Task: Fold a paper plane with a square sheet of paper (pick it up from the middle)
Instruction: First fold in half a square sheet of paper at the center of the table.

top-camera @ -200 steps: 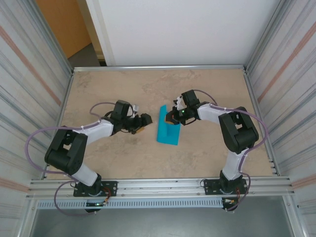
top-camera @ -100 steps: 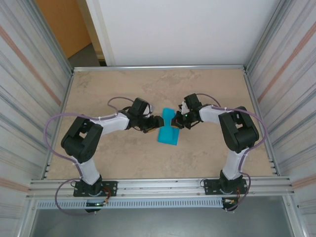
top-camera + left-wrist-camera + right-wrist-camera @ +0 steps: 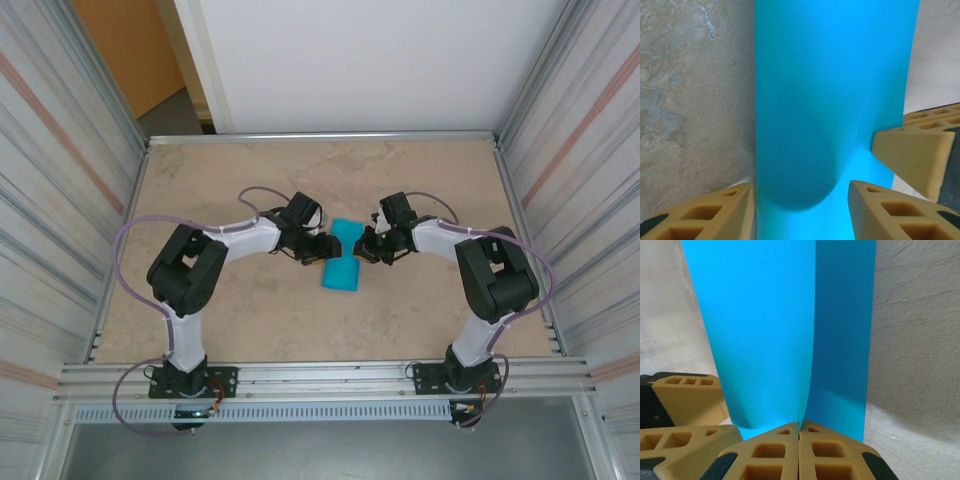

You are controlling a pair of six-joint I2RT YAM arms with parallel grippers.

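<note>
Sheet: the thin turquoise-blue square sheet of paper (image 3: pixel 341 268) sits near the middle of the beige stone-patterned worktop (image 3: pixel 250 320), bent over on itself, between the tips of the two arms.
Left gripper (image 3: pixel 325 246) (image 3: pixel 800 200): jaws spread, one on each side of the sheet's end. The paper bows into a rounded bulge between them; I cannot tell whether they press on it.
Right gripper (image 3: pixel 364 250) (image 3: pixel 799 432): jaws pressed together, pinching the sheet at its crease. A wide layer rises left of the crease and a narrower one right of it.
Spacing: the grippers face each other across the sheet, just beside one another.
</note>
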